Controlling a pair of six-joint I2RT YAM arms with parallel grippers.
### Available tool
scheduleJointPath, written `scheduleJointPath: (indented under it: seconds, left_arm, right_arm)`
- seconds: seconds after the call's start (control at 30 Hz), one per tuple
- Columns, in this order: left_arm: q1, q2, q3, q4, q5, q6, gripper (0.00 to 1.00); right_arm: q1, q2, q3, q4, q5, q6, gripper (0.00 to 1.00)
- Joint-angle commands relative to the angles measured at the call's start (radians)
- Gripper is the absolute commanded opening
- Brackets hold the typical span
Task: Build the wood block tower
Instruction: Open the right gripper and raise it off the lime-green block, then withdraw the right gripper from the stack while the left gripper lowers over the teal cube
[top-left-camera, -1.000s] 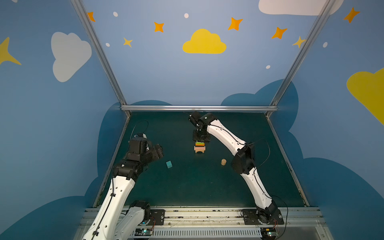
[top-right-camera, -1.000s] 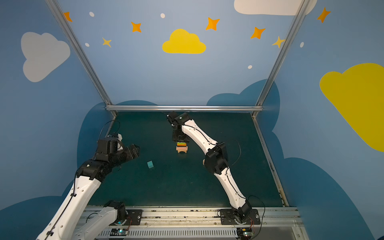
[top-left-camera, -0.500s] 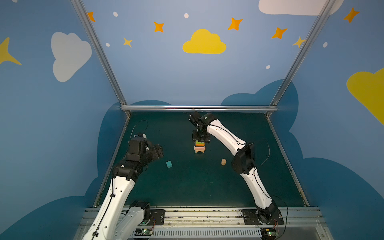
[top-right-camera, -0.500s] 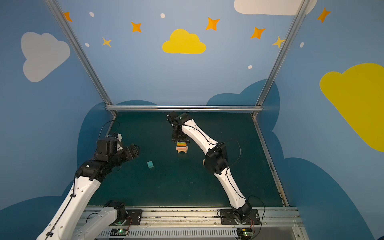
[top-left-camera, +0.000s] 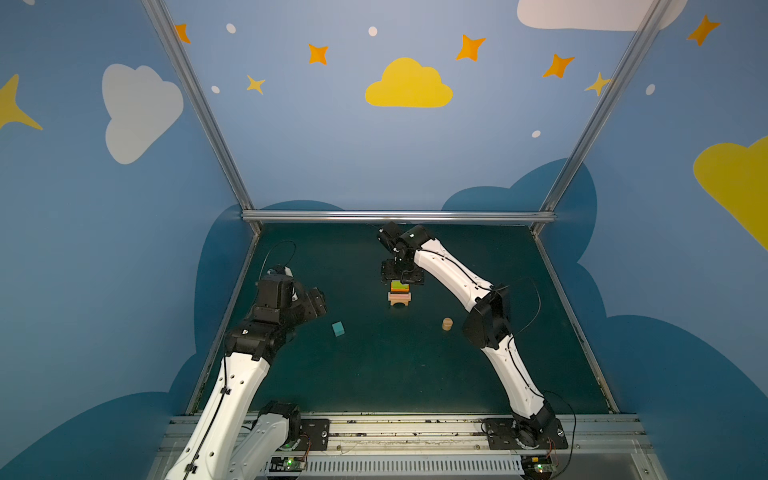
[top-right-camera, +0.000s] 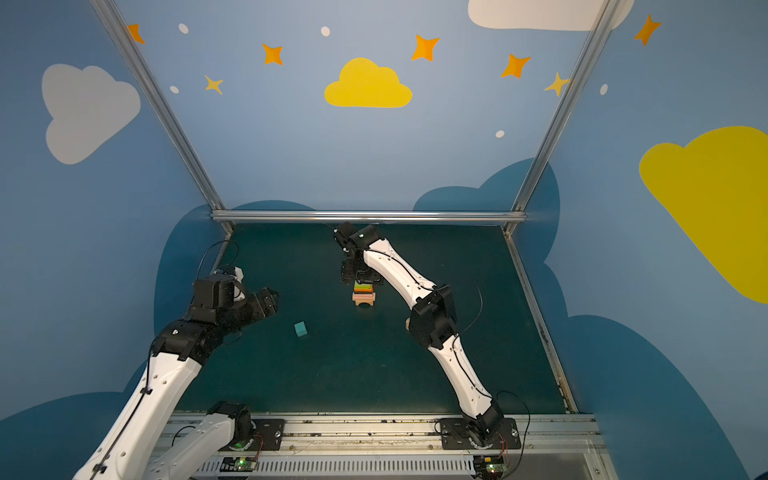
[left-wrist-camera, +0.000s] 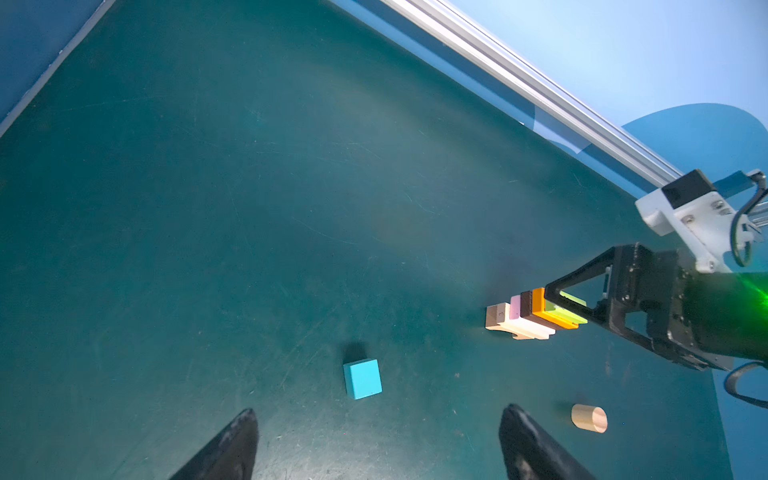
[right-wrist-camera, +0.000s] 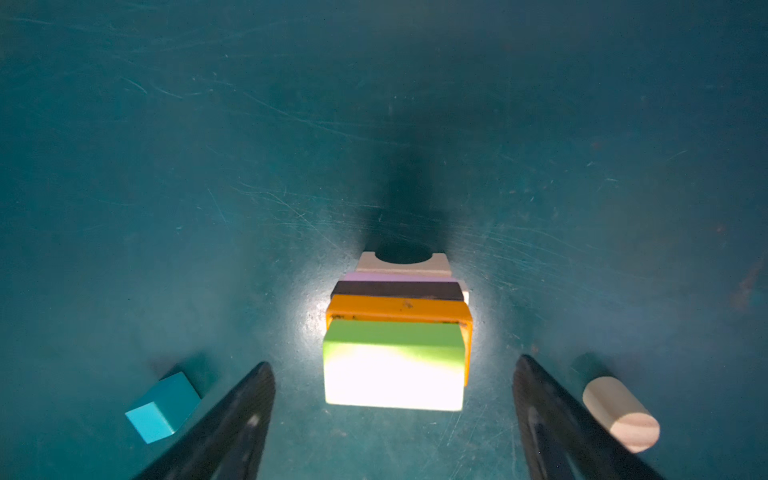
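Note:
The wood block tower stands mid-table: tan arch at the bottom, then tan plank, pink, dark brown, orange and lime green bricks. My right gripper hangs open right over it, one finger on each side of the lime brick, with a gap on both sides. A teal cube lies loose to the left of the tower. A tan short cylinder lies to its right. My left gripper is open and empty, hovering near the cube.
The right arm's elbow hides most of the cylinder in a top view. A metal rail runs along the back edge and blue walls close in both sides. Bare green mat fills the front half.
The right gripper's jaws have spread apart over the tower, and the lime green brick stays on top. The left arm has barely moved.

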Motion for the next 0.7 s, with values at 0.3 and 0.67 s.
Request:
scheduleJointPath:
  seconds: [0.3, 0.67]
  left_arm:
    - [0.019, 0.054, -0.006, 0.000, 0.036, 0.008, 0.90]
    - [-0.003, 0.196, 0.045, -0.081, 0.044, 0.022, 0.86]
  right_arm:
    - [-0.022, -0.293, -0.260, 0.143, 0.029, -0.040, 0.88]
    - [-0.070, -0.575, -0.611, 0.262, 0.075, -0.049, 0.88]
